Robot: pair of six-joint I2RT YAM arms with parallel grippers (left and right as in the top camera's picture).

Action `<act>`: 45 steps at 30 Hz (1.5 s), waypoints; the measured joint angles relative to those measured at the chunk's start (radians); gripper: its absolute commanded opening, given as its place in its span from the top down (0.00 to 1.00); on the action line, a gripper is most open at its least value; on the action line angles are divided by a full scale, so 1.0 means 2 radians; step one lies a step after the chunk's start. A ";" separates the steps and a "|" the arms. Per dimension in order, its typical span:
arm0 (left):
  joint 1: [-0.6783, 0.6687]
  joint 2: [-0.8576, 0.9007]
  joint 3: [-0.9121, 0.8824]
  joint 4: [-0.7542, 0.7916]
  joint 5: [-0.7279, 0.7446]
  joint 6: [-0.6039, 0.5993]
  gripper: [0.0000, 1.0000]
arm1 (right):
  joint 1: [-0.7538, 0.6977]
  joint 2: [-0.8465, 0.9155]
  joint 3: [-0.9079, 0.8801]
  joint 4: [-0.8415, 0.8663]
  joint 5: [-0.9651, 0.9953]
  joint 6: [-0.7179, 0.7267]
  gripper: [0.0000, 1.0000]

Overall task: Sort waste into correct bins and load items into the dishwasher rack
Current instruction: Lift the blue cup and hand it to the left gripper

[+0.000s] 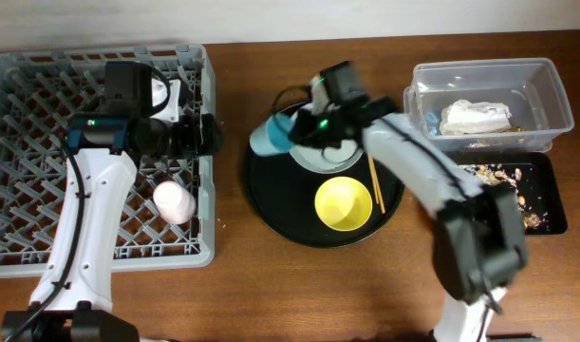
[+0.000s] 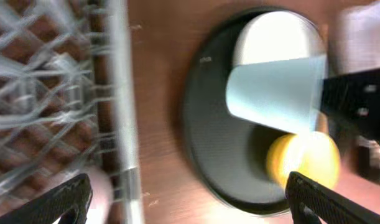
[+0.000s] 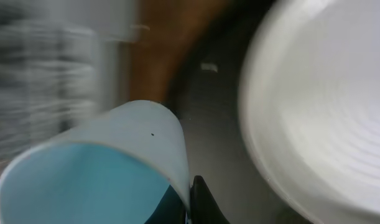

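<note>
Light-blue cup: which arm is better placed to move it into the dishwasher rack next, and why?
Right: the right gripper holds the light-blue cup over the round tray; the left gripper is open, empty.

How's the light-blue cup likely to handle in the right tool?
The light-blue cup looks thin-walled and empty, so probably light. Its smooth tapered side would likely roll in an arc if laid down. The right tool seems to grip near the rim, so it may pivot.

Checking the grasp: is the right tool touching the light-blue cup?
Touching. In the right wrist view a black finger presses against the light-blue cup at its rim; the left wrist view shows the right tool meeting the cup's end.
</note>
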 measured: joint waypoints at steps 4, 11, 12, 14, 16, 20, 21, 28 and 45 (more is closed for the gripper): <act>0.000 0.000 0.000 0.057 0.147 0.000 0.01 | -0.057 -0.065 0.013 0.003 -0.132 -0.043 0.96; 0.000 0.000 0.001 0.142 0.391 0.000 0.01 | -0.103 -0.084 0.020 0.014 -0.313 -0.101 0.96; 0.000 0.000 0.001 0.145 0.410 0.000 0.01 | -0.102 -0.084 0.020 0.020 -0.326 -0.105 0.96; 0.000 0.000 0.001 0.148 0.442 0.000 0.01 | -0.099 -0.084 0.020 0.037 -0.349 -0.109 0.96; 0.000 0.000 0.001 0.149 0.463 0.000 0.01 | -0.096 -0.084 0.020 0.056 -0.368 -0.109 0.96; 0.000 0.000 0.001 0.151 0.495 0.000 0.01 | -0.086 -0.084 0.020 0.083 -0.391 -0.107 0.96; 0.000 0.000 0.001 0.153 0.502 0.000 0.01 | -0.083 -0.084 0.020 0.092 -0.397 -0.106 0.96; 0.000 0.000 0.001 0.178 0.547 0.004 0.16 | -0.054 -0.084 0.020 0.130 -0.399 -0.101 0.96; -0.005 0.001 0.001 0.180 0.567 0.027 0.19 | -0.024 -0.084 0.019 0.235 -0.367 -0.029 0.96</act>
